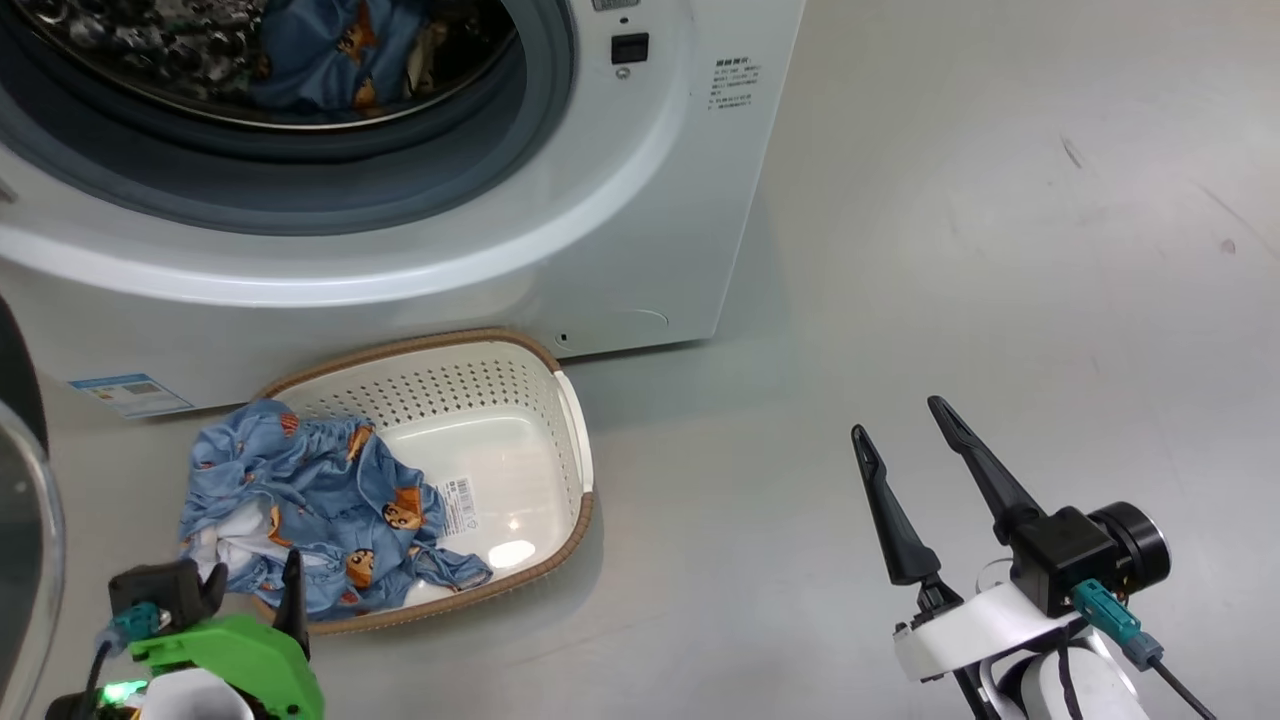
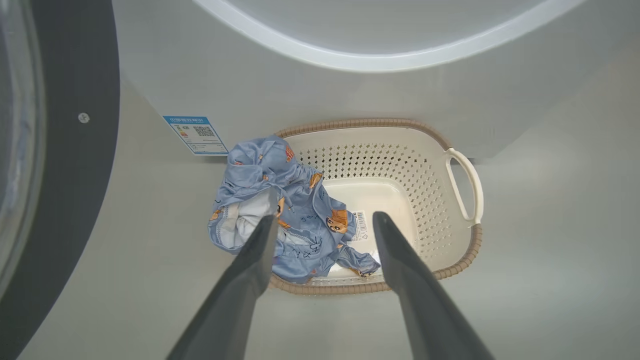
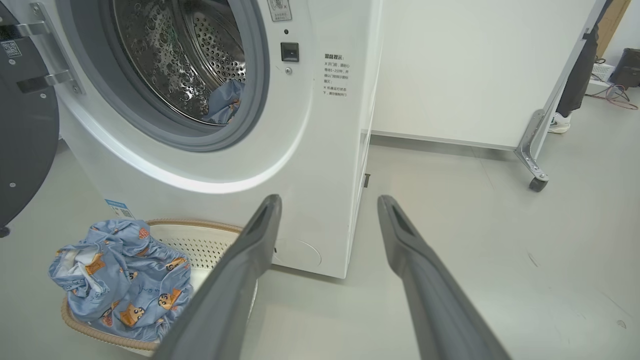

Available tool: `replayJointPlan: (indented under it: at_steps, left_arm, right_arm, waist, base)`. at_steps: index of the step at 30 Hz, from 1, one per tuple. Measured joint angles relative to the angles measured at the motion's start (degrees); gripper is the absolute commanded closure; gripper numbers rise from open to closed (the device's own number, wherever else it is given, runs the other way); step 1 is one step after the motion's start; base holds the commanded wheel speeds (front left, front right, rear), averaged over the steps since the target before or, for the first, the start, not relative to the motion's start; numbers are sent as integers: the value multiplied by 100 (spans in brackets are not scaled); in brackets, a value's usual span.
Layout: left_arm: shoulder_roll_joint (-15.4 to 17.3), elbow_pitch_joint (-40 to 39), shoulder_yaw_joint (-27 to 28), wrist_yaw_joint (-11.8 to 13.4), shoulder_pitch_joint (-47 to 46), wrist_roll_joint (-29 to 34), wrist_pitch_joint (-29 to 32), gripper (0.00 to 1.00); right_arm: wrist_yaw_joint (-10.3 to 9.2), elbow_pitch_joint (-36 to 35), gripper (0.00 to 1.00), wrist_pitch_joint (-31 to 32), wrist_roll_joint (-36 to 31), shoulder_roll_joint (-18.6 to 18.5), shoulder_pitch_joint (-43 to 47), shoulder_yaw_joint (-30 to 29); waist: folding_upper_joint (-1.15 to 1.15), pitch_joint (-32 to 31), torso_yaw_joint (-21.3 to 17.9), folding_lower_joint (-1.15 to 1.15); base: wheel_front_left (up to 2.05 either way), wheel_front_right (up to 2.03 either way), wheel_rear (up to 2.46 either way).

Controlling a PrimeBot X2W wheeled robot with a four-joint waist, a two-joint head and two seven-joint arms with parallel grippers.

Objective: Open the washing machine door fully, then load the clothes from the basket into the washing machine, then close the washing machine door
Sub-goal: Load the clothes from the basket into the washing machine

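The white washing machine (image 1: 600, 200) stands with its door (image 1: 15, 480) swung open at the left, black rim and glass showing (image 2: 75, 150). A blue printed garment (image 1: 320, 50) lies in the steel drum (image 3: 225, 100). More of the clothes (image 1: 320, 500) are heaped on the left side of the cream basket (image 1: 470, 385), partly draped over its brown rim. The basket sits on the floor against the washer's front. My left gripper (image 1: 255, 590) hovers open just above the near edge of that heap (image 2: 260, 165). My right gripper (image 1: 897, 418) is open and empty over bare floor, right of the basket.
A blue label (image 1: 130, 392) sits low on the washer front. Grey floor (image 1: 1000, 300) stretches to the right of the machine. In the right wrist view, a white panel on a metal castor leg (image 3: 532, 150) stands behind, with a person's shoe (image 3: 559, 122) beside it.
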Motion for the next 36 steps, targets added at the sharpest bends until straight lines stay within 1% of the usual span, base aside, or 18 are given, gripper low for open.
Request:
replayJointPlan:
  at_steps: [7,8,13,16,18,24,26,32,36]
  left_arm:
    - [240,447,157,13,-670,-249,756,0]
    - [240,447,157,13,-670,-249,756,0]
    - [385,633,179,25,-1278,-253,1098,0]
    - [424,791,245,121,-1570,-272,1263,0]
    - [495,884,319,174,-1737,-272,1355,0]
    - [880,1161,534,455,-2246,-163,1522,0]
    - [945,1258,543,468,-2363,-138,1555,0]
    - [977,1523,541,508,-2680,-113,1659,0]
    - [1239,1712,449,611,-2805,312,1658,0]
  right_arm:
    - [0,-46,0,0,-31,22,-353,75]
    - [0,-46,0,0,-31,22,-353,75]
    - [-1,-105,0,0,-31,32,-647,85]
    - [-8,-145,0,0,-32,37,-788,86]
    - [-9,-165,0,0,-32,42,-879,93]
    - [-35,-243,0,0,-32,54,-1183,104]
    - [-101,-247,0,-1,-32,56,-1274,104]
    - [-158,-252,0,0,-32,63,-1440,138]
    - [-200,-247,0,0,-32,68,-1488,142]
  waist:
    - [0,644,-273,0]
    - [0,644,-273,0]
    - [0,1145,-457,1]
    - [0,1398,-532,1]
    - [0,1567,-574,1]
    - [0,2071,-684,1]
    - [0,2226,-714,1]
    - [0,2611,-795,1]
    - [0,2810,-830,1]
  base:
    - [0,0,0]
    - [0,0,0]
    - [0,0,0]
    - [0,0,0]
    - [0,0,0]
    - [0,0,0]
    - [0,0,0]
    - [0,0,0]
    - [0,0,0]
